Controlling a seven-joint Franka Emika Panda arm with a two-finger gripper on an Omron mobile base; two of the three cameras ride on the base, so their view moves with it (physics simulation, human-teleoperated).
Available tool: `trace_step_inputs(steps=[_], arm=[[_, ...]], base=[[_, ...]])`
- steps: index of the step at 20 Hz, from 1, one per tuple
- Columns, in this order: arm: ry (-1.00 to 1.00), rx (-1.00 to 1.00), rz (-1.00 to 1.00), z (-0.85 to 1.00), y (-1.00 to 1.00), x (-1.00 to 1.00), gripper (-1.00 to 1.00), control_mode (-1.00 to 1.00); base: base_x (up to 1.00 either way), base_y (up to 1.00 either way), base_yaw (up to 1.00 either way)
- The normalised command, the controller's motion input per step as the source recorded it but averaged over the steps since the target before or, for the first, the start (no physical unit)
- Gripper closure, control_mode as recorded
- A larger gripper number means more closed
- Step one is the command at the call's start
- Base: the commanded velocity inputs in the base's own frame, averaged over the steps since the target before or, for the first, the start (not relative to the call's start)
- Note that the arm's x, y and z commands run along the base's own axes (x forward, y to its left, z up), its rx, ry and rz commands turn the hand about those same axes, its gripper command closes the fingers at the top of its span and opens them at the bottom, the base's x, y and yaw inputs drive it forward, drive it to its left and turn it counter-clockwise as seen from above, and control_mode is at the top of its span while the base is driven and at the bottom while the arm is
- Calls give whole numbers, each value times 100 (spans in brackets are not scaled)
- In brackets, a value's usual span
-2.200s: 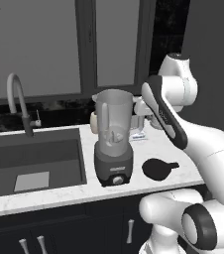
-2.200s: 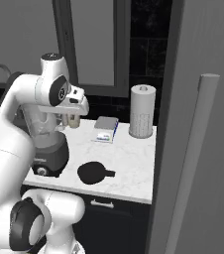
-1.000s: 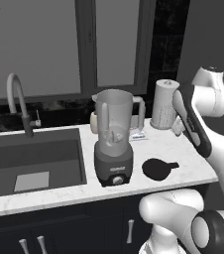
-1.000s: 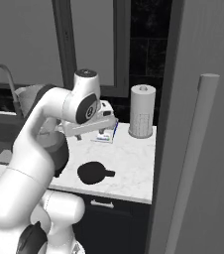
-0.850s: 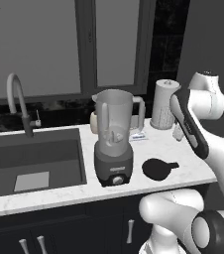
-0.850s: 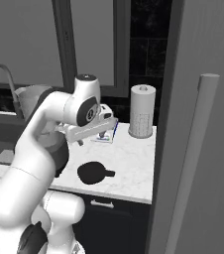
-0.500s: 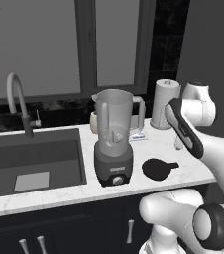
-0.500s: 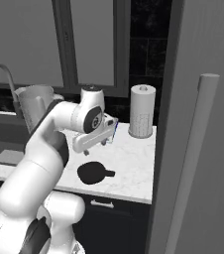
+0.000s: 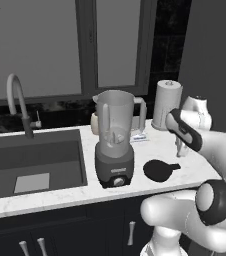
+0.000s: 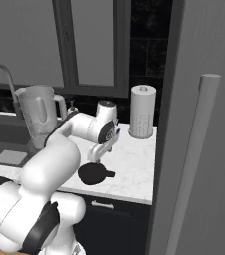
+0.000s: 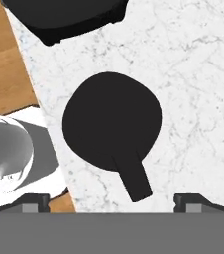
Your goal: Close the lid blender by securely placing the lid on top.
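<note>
The lid (image 11: 112, 121) lies flat on the marble counter (image 11: 193, 84), its tab pointing to about 5 o'clock in the hand view; from the left base view it sits at 3 o'clock of the blender (image 9: 114, 142), near but apart; the jar's mouth is open, so the closing is not yet done. The gripper (image 11: 112, 199) hangs above the lid, looking straight down, likely lining up for a pick; its fingertips (image 11: 32, 200) stand wide apart with nothing between them, the tab lying in their gap. A white cylinder (image 10: 143, 111) stands at the counter's back, clear of the work.
</note>
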Motion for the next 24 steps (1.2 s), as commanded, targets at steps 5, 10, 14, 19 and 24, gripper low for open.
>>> trace_step_inputs(steps=[5,10,14,19,24], arm=[[-1,3,23,-60,-8,41,-100,-100],[-3,0,19,-28,-1,19,-100,-100],[1,0,0,-14,-4,-6,-100,-100],[0,0,5,-18,-5,-9,-100,-100],[0,-1,2,-19,0,-5,-100,-100]], base=[[0,0,0],[0,0,0],[0,0,0],[0,0,0],[0,0,0]])
